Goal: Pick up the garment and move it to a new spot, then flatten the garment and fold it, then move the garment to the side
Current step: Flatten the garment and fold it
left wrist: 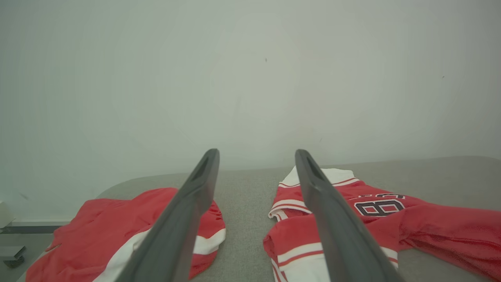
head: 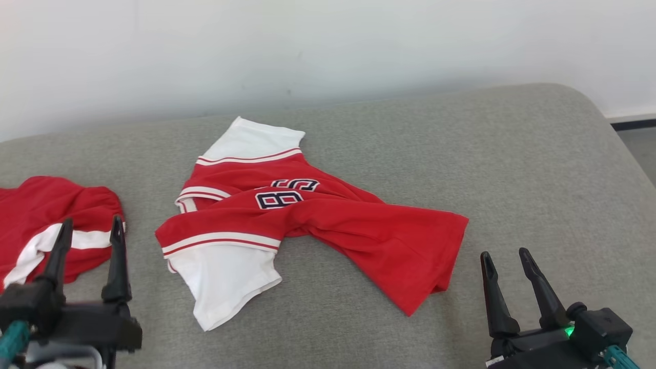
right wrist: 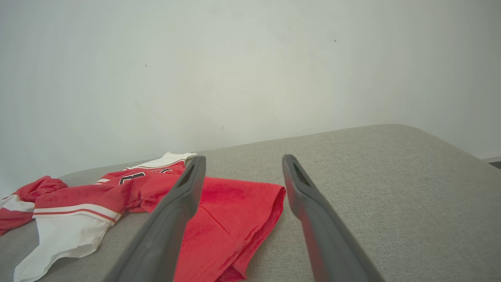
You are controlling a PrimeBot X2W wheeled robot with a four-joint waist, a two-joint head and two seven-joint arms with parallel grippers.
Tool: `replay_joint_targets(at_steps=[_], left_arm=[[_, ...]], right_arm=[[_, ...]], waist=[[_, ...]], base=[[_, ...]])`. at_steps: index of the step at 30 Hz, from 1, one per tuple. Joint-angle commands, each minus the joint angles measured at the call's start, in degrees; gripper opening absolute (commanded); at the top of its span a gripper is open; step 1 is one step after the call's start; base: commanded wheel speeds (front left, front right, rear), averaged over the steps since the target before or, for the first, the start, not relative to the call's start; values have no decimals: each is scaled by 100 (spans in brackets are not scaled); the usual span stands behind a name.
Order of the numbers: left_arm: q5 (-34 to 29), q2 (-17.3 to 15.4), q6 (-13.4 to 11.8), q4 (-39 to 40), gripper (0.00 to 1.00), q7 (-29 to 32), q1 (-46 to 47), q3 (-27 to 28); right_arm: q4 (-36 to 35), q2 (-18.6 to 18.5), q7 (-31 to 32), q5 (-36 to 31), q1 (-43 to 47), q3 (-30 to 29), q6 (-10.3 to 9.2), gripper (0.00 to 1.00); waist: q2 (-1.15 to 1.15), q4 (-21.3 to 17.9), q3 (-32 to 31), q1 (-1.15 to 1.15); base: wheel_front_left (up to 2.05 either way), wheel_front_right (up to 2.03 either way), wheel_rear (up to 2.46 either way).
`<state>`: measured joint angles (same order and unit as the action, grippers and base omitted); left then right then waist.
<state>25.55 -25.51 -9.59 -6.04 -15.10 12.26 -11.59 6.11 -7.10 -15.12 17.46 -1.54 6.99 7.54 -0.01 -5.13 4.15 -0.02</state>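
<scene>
The red and white jersey (head: 328, 225) is just lying rumpled in the middle of the grey cushion (head: 512, 164). The left gripper (head: 91, 223) and right gripper (head: 504, 253) both hover spread wide and empty, with another red garment (head: 46, 210) by the left one.

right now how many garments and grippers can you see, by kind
garments: 2, the numbered jersey and the second red garment at the left
grippers: 2, the left gripper and the right gripper, both open
total: 4
</scene>
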Motion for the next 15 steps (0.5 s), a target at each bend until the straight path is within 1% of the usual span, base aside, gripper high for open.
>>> replay_joint_targets(at_steps=[1, 2, 3, 6, 8, 12, 15], left_arm=[[-114, 167, 44, 148, 100, -5, -299, 173], [-178, 255, 49, 225, 100, -5, -439, 252], [-178, 255, 49, 225, 100, -5, -439, 252], [-305, 484, 145, 426, 100, -5, -775, 565], [-450, 735, 296, 562, 100, -6, -1124, 820], [-743, 973, 458, 604, 100, -6, -1455, 1075], [-932, 1078, 608, 497, 100, -6, -1637, 1150]], right_arm=[[-8, -54, -3, 1, 92, -25, -12, 100], [-3, -56, -3, -2, 104, -23, -12, 100], [-3, -56, -3, -2, 104, -23, -12, 100], [12, -77, -3, 16, 143, -16, -12, 100], [37, -95, -3, 40, 172, -12, -12, 100], [77, -110, -3, 56, 169, 35, -12, 100], [108, -114, -3, 70, 179, 44, -12, 100]], waist=[[1, 219, -101, 2], [1, 253, -110, 2], [1, 253, -110, 2], [1, 334, -134, 2], [1, 396, -159, 2], [1, 422, -176, 2], [1, 425, -195, 2]], base=[[0, 0, 0], [0, 0, 0], [0, 0, 0], [0, 0, 0], [0, 0, 0], [0, 0, 0], [0, 0, 0]])
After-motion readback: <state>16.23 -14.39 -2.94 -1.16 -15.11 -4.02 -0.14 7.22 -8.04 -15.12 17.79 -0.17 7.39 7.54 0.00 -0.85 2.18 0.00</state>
